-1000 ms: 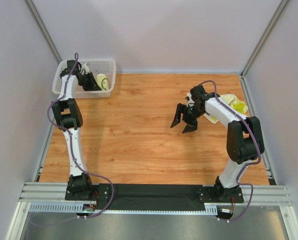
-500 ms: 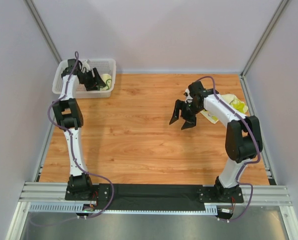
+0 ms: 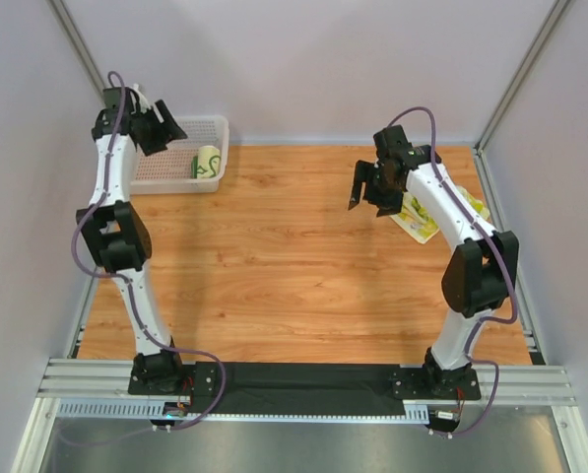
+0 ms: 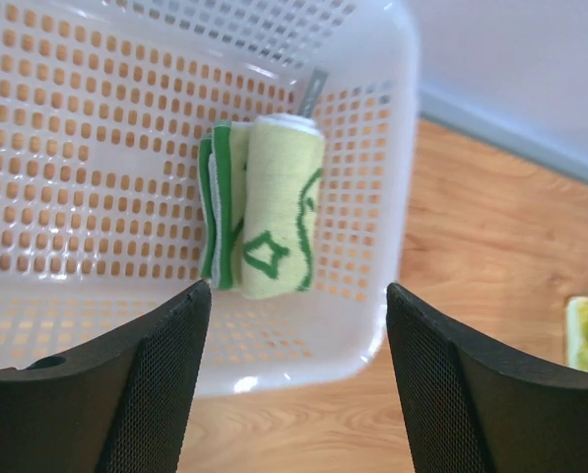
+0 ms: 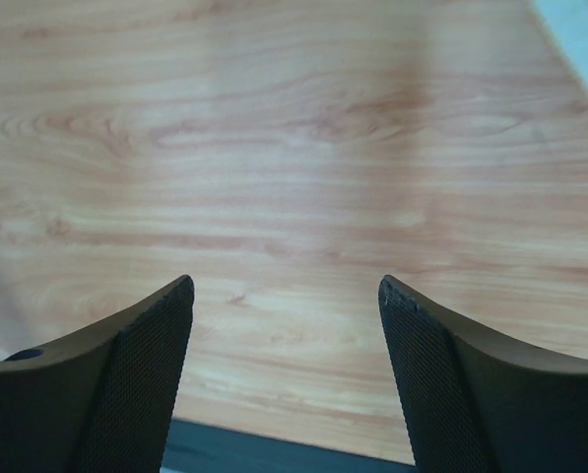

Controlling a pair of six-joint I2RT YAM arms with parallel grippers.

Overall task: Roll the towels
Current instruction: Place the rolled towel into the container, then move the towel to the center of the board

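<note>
A rolled towel [image 4: 276, 205], lime-yellow with green lines, lies in the white mesh basket [image 4: 377, 251] against its right wall, with a second green-edged roll [image 4: 219, 209] tight against its left side. From above, the towel roll [image 3: 207, 161] shows in the basket's right end. My left gripper [image 3: 165, 130] hangs open above the basket's left part, nothing between its fingers [image 4: 156, 374]. A flat towel [image 3: 421, 223] lies at the table's right edge, partly under my right arm. My right gripper [image 3: 367, 195] stands open over bare wood to the left of that towel; only the towel's corner [image 5: 579, 30] shows in its wrist view.
The basket [image 3: 175, 169] sits in the far left corner against the grey walls. The wooden table [image 3: 274, 256] runs between the arms. A dark strip [image 5: 274, 455] marks the table's near edge. Metal frame posts rise at both back corners.
My left gripper has opened, let go of the rolled towel in the basket, and lifted up and back. My right gripper has risen and swung toward the far side.
</note>
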